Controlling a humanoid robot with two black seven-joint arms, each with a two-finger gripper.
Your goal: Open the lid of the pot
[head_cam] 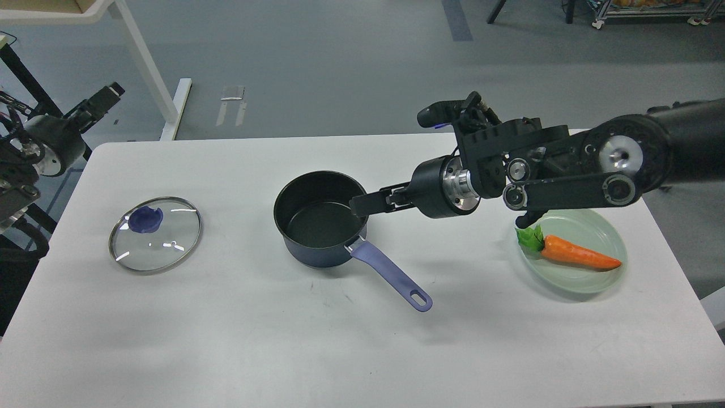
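The dark pot (320, 218) with a purple handle (391, 275) stands uncovered in the middle of the white table (362, 351). Its glass lid (164, 241) with a blue knob (145, 218) lies flat on the table to the left, apart from the pot. My left gripper (105, 97) is raised beyond the table's far left corner, open and empty. My right gripper (368, 203) hovers over the pot's right rim and points left. It is clear of the handle and holds nothing. Its fingers overlap side-on.
A pale green plate (595, 283) with a toy carrot (575, 255) sits at the right, under my right arm. A black rack stands off the table's left edge and white table legs stand behind.
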